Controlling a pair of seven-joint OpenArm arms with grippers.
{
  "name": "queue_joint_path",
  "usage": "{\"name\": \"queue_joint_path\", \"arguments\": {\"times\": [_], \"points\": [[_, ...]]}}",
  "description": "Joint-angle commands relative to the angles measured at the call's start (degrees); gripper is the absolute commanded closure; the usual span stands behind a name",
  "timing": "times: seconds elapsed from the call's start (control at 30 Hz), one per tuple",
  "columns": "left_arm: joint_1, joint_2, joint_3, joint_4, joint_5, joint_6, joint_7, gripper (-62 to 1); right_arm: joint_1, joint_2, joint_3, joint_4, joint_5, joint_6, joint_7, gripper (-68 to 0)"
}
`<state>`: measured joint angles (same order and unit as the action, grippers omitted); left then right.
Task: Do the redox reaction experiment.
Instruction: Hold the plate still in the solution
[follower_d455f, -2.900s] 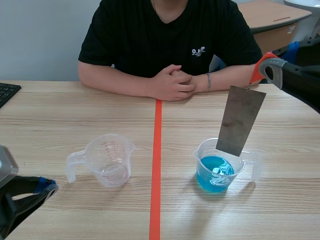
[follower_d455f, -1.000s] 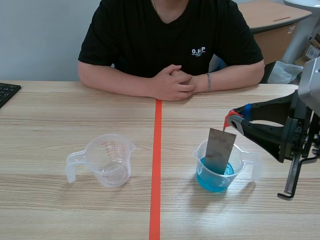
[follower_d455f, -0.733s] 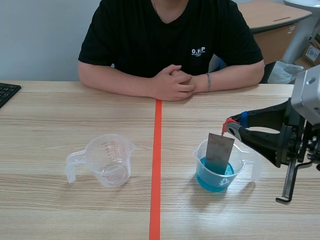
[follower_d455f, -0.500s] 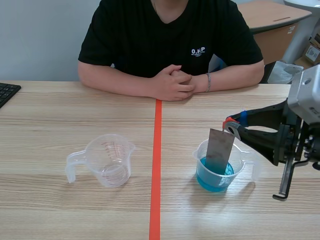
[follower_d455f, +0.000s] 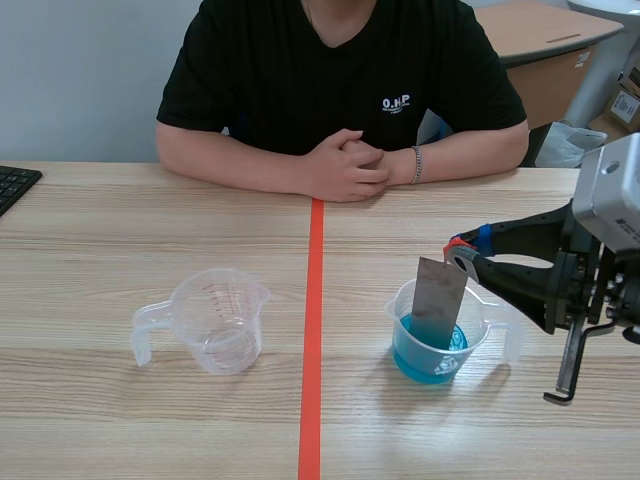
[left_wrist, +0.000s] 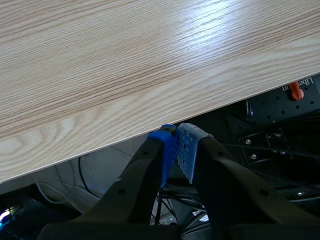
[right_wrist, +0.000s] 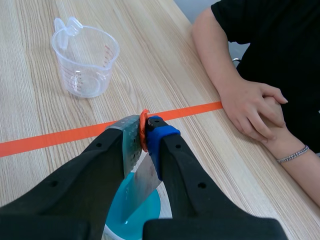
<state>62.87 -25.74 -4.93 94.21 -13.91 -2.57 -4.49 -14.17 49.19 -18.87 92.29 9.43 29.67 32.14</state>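
Note:
A grey metal sheet (follower_d455f: 440, 292) stands tilted in a clear cup of blue liquid (follower_d455f: 432, 345) right of the tape line, its lower end in the liquid. My right gripper (follower_d455f: 461, 252) is shut on the sheet's top edge, where a small orange tab shows. In the right wrist view the sheet (right_wrist: 146, 176) hangs from the right gripper (right_wrist: 145, 128) down into the blue liquid (right_wrist: 129, 216). An empty clear measuring cup (follower_d455f: 214, 320) (right_wrist: 86, 61) stands left of the tape. My left gripper (left_wrist: 176, 138) is shut on nothing, out past the table's front edge.
A person sits across the table with hands clasped (follower_d455f: 345, 165) (right_wrist: 255, 106) near the far end of the orange tape line (follower_d455f: 312, 330). A black keyboard (follower_d455f: 12, 184) lies at the far left. The left arm is out of the scene view.
The right gripper has come down from high up and lowered the sheet into the blue liquid, holding about still over the last second. The left gripper has left the scene view.

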Motion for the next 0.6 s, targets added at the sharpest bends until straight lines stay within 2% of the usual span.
{"name": "queue_joint_path", "arguments": {"times": [0.0,0.57], "points": [[0.1,0.2,-0.2,0.3,0.0,0.1,-0.4,-4.1,0.1,0.6,0.2,0.1,-0.1,0.4,0.0,-1.5],[0.1,0.2,-0.2,0.3,0.0,0.1,-0.4,-4.1,0.1,0.7,0.2,0.1,-0.1,0.4,1.2,-1.5]]}}
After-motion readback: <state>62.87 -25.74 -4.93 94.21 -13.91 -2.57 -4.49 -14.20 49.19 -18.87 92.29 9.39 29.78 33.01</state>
